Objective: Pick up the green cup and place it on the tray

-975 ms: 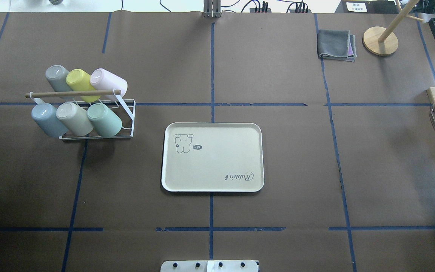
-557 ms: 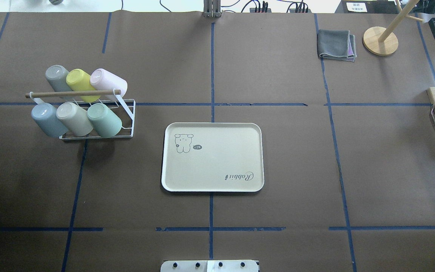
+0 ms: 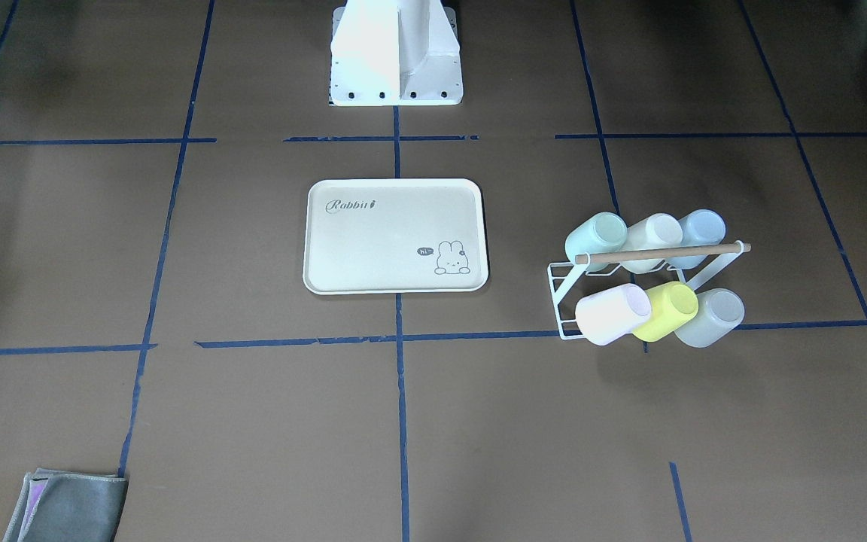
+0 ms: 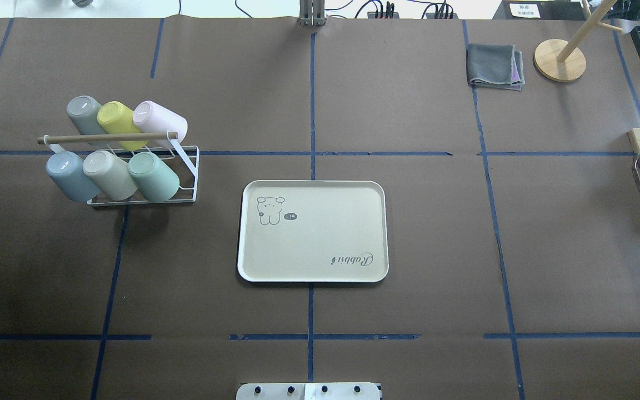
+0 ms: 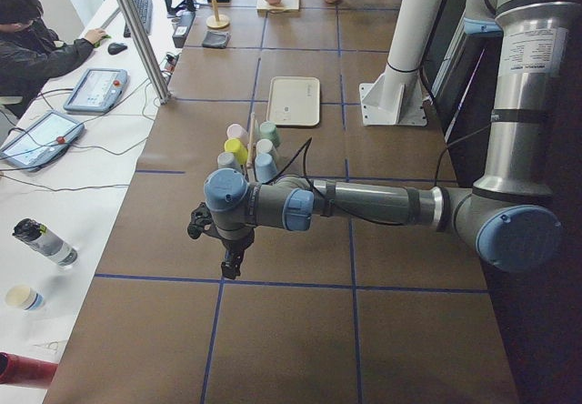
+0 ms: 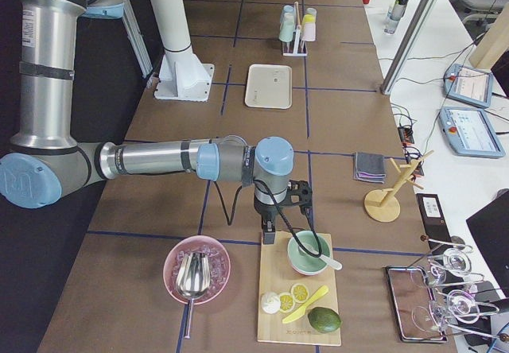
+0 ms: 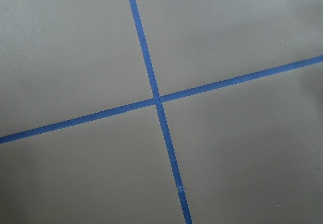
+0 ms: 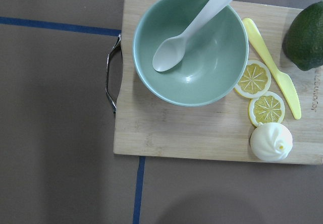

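Note:
The mint green cup [image 4: 153, 176] lies tilted on the near row of a white wire rack [image 4: 188, 166], at the end nearest the tray; it also shows in the front view [image 3: 595, 235]. The cream tray [image 4: 320, 239] with the "Rabbit" script lies flat at the table's middle, with nothing on it. My left gripper [image 5: 232, 263] hangs over bare table well to the left of the rack. My right gripper [image 6: 270, 230] hangs at the edge of a wooden cutting board at the far right. Both show only in side views, and both are open.
The rack also holds blue [image 4: 70, 176], beige [image 4: 110, 175], grey [image 4: 84, 113], yellow-green [image 4: 117, 122] and pink [image 4: 160, 119] cups under a wooden rod. A cutting board [image 8: 166, 133] carries a green bowl [image 8: 202, 77] with a spoon. A grey cloth [image 4: 495, 66] and a wooden stand [image 4: 559, 60] sit far right.

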